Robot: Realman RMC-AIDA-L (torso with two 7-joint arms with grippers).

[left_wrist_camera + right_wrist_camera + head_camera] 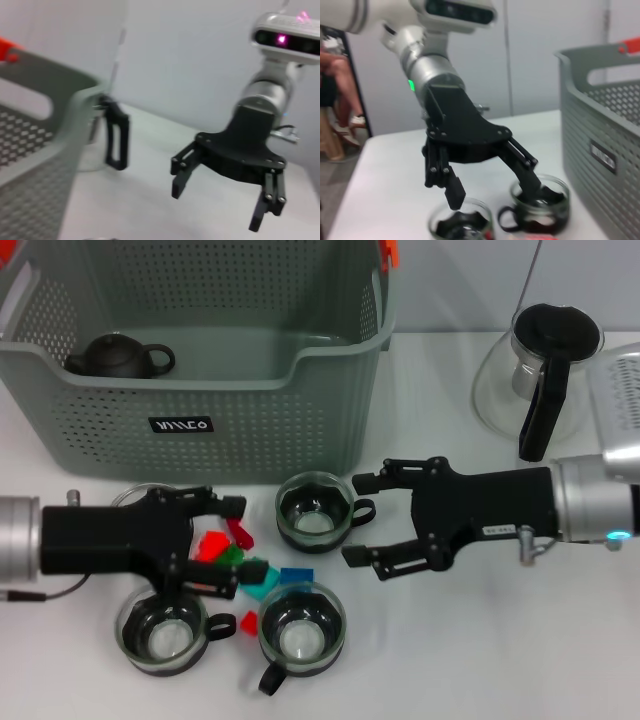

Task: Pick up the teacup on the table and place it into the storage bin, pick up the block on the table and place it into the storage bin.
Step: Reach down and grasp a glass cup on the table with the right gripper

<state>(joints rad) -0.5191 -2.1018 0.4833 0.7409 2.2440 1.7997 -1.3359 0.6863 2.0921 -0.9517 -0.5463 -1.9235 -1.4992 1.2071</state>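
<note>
The grey-green storage bin [200, 415] stands at the back left. In front of it sits a glass teacup [313, 510]; two more teacups [160, 632] [300, 628] are near the front edge. Another teacup [135, 498] is partly hidden under my left arm. Red [210, 545], green [232, 555], cyan [262, 575] and blue [297, 575] blocks lie between the cups. My left gripper [228, 545] is open, low over the red and green blocks. My right gripper [355, 520] is open beside the rear teacup, its handle below the fingers. The left wrist view shows the right gripper [225, 200] open.
A dark teapot [118, 357] sits inside the bin. A glass pitcher [545, 370] with a black lid and handle stands at the back right, next to my right arm's wrist camera at the right edge. A small red block [249, 621] lies between the front cups.
</note>
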